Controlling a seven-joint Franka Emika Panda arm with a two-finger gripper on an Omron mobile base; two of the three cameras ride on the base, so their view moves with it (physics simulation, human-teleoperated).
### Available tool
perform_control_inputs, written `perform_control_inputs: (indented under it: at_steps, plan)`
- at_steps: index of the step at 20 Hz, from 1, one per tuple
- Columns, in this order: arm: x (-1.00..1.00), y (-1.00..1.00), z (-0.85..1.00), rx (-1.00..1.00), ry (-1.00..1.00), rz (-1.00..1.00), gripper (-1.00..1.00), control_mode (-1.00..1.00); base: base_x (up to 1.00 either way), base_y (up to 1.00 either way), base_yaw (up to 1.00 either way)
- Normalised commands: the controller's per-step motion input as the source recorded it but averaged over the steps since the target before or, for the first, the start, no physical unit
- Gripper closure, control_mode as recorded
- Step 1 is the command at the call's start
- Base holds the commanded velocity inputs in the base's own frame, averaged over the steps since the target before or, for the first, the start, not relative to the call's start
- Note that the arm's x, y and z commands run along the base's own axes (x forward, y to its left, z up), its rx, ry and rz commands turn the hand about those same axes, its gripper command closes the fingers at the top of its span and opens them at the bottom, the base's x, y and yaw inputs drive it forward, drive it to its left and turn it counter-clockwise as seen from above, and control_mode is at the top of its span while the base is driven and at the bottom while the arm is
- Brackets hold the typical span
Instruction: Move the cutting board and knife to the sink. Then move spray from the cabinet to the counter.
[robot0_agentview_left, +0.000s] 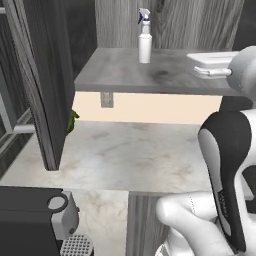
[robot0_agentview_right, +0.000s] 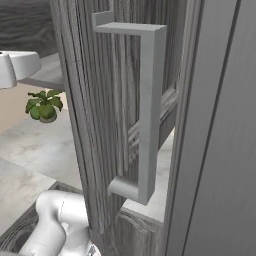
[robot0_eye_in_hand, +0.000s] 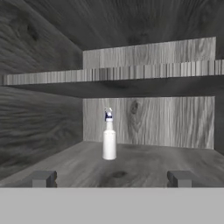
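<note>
The gripper (robot0_eye_in_hand: 111, 178) has its jaws spread as wide as they go, with nothing between them. In the hand view the two dark fingertips (robot0_eye_in_hand: 43, 178) stand far apart over the front of the grey shelf (robot0_eye_in_hand: 175, 159), looking straight into the cabinet (robot0_eye_in_hand: 39, 127). Dead ahead, between the two tips but well back on the shelf, stands the spray (robot0_eye_in_hand: 109, 136): white bottle, blue-and-white trigger on top, upright, close to the wood-grain back wall. Gripper and bottle are clearly apart, no contact.

Out to the left base view, the spray (robot0_agentview_left: 144, 37) sits upright at the back of the shelf, near its middle, and the white hand comes in from the right edge at shelf height. The tall dark door (robot0_agentview_left: 40, 85) hangs open on the left. Below the shelf runs the beige backsplash with a wall outlet (robot0_agentview_left: 106, 99), and under that the pale marbled counter (robot0_agentview_left: 125, 155). A grey appliance (robot0_agentview_left: 42, 215) sits at the lower left.

In the right base view a door with a long grey handle (robot0_agentview_right: 147, 107) stands close up, and a small green potted plant (robot0_agentview_right: 45, 106) sits on the counter to the left.
</note>
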Motion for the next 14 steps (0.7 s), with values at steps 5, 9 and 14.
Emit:
perform_control_inputs:
  at_steps: [5,9,14]
  plan:
    - [0.49,0.0,0.0,0.0,0.0,0.0,-1.0,-1.0,0.0,0.0,0.0]
    - [0.46,0.0,0.0,0.0,0.0,0.0,-1.0,-1.0,0.0,0.0,0.0]
    - [0.38,0.03,0.02,0.0,0.0,0.0,-1.0,-1.0,0.0,0.0,0.0]
